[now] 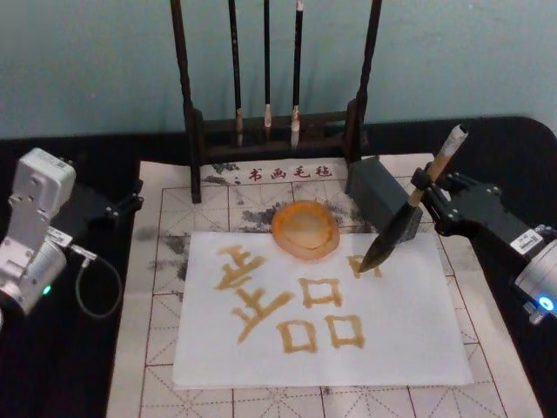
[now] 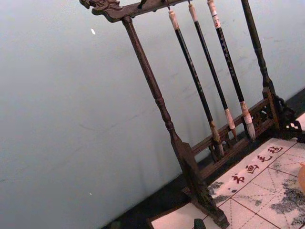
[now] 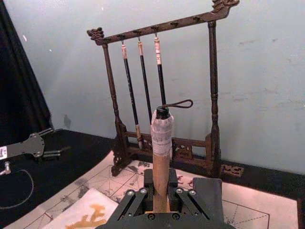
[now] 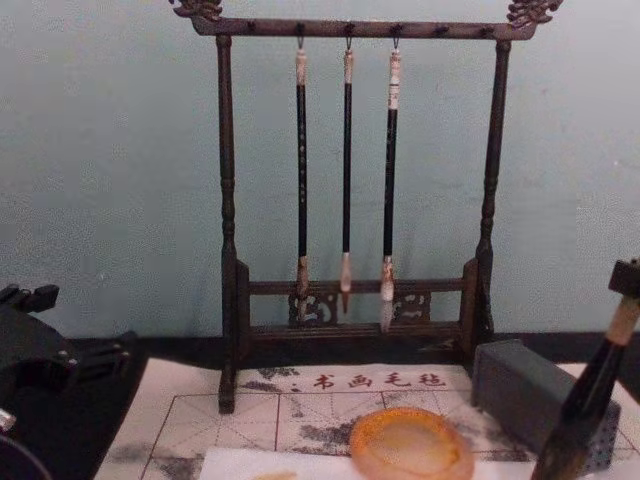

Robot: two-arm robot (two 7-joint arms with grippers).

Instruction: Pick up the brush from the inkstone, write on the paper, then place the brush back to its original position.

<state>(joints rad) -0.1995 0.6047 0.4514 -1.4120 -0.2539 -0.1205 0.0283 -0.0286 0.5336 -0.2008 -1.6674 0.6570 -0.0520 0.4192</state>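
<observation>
My right gripper (image 1: 428, 195) is shut on the brush (image 1: 409, 209), gripping its tan handle (image 3: 161, 162) between the fingers, with the white cap and cord loop above. The brush leans, and its dark tuft (image 1: 376, 258) touches the white paper (image 1: 409, 348) beside a small amber stroke at the upper right. Several amber characters cover the paper. The orange inkstone (image 1: 305, 230) sits at the paper's far edge, left of the tuft, and shows in the chest view (image 4: 410, 445) with the brush (image 4: 590, 395) to its right. My left gripper (image 1: 126, 202) rests at the far left, away from the paper.
A dark wooden rack (image 1: 196, 131) with three thin hanging brushes (image 4: 346, 170) stands at the back. A grey block (image 1: 376, 190) sits just behind the held brush. The beige grid-lined felt (image 1: 157, 331) lies under the paper, on a black tabletop (image 1: 96, 366).
</observation>
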